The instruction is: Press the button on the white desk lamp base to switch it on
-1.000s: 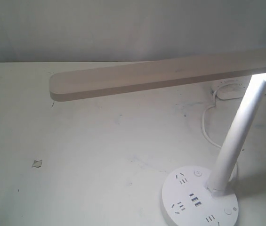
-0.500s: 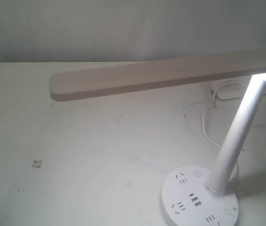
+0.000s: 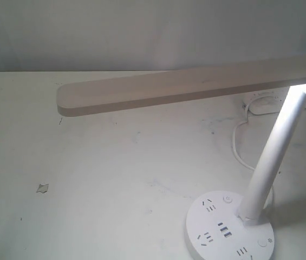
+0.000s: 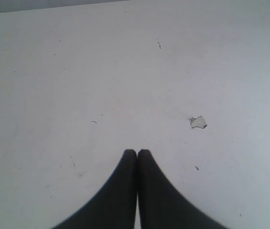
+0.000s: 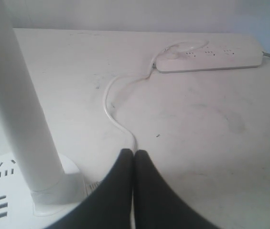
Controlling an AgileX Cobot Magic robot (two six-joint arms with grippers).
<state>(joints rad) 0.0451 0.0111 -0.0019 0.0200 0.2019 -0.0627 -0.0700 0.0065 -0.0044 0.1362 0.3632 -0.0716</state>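
My left claw [image 4: 137, 153] is clenched, fingertips pressed together over bare table [image 3: 115, 162], with only a torn scrap [image 4: 198, 122] near it. It is well apart from the lamp, so I'd leave it parked.

The lamp head [image 3: 169, 89] stretches across the middle. Below its right end sits the white desk lamp base [image 3: 217, 238], at the near right of the table. The button [image 3: 262, 242] lies on the base's right edge, beside a tiny sun mark and just right of the slanted post [image 3: 272, 157]. The other round button [image 3: 227, 199] is the wrong one.

My right claw [image 5: 134, 153] is also clenched on nothing, over the table right of the post, near the cord [image 5: 111, 109] that runs to the power strip [image 5: 209, 59]. Clenched suits a press: I'd come straight down onto the button with the joined tips, clear of the post, and push briefly. The post top looks brightly lit, so the lamp may already be on.
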